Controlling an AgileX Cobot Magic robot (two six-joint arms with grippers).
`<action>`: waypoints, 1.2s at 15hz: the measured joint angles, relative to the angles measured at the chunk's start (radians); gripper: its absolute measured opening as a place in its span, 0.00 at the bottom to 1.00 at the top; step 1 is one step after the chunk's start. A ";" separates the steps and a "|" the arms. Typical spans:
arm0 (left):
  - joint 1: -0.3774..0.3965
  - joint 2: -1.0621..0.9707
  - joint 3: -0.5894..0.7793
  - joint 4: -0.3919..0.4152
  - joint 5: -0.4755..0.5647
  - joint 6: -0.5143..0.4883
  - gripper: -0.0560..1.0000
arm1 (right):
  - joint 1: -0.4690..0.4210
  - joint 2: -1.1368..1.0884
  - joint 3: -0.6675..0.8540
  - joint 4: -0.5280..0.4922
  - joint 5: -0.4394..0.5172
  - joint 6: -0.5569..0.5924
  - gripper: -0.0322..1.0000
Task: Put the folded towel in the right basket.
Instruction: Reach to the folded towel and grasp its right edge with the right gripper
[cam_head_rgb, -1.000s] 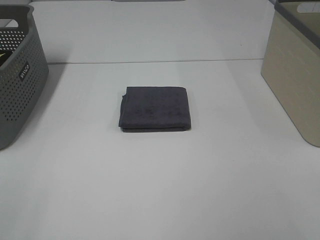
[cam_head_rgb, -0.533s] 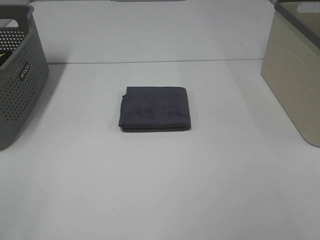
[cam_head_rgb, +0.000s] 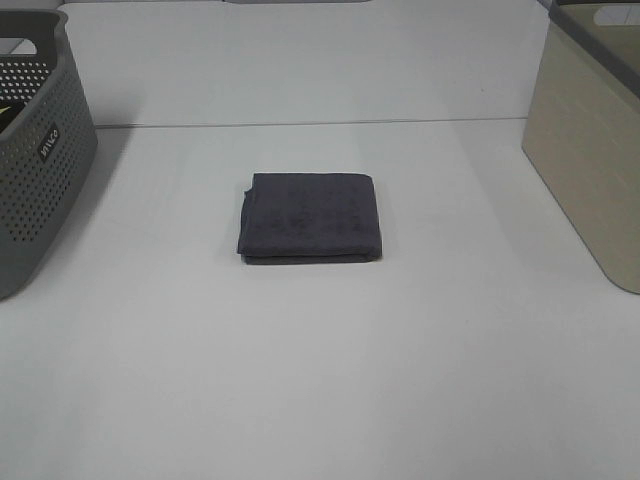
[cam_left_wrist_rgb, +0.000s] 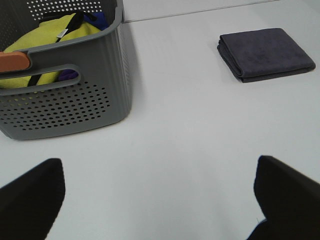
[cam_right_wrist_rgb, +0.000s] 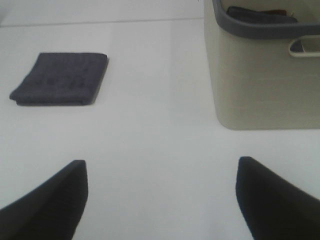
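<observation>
A folded dark grey towel (cam_head_rgb: 310, 217) lies flat in the middle of the white table. It also shows in the left wrist view (cam_left_wrist_rgb: 266, 53) and the right wrist view (cam_right_wrist_rgb: 61, 78). The right basket (cam_head_rgb: 592, 140) is beige with a grey rim, at the table's right edge; the right wrist view (cam_right_wrist_rgb: 260, 75) shows a dark cloth inside it. My left gripper (cam_left_wrist_rgb: 155, 197) is open and empty, well short of the towel. My right gripper (cam_right_wrist_rgb: 160, 200) is open and empty, apart from both towel and basket. Neither gripper shows in the exterior view.
A grey perforated basket (cam_head_rgb: 35, 150) stands at the left edge; the left wrist view (cam_left_wrist_rgb: 65, 95) shows yellow, purple and orange items in it. The white table (cam_head_rgb: 320, 380) spreads around the towel.
</observation>
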 joint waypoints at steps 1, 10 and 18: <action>0.000 0.000 0.000 0.000 0.000 0.000 0.98 | 0.000 0.080 -0.017 0.030 -0.070 0.000 0.78; 0.000 0.000 0.000 0.000 0.000 0.000 0.98 | 0.000 0.991 -0.459 0.274 -0.139 -0.270 0.77; 0.000 0.000 0.000 0.000 0.000 0.000 0.98 | 0.148 1.614 -0.970 0.344 -0.065 -0.310 0.77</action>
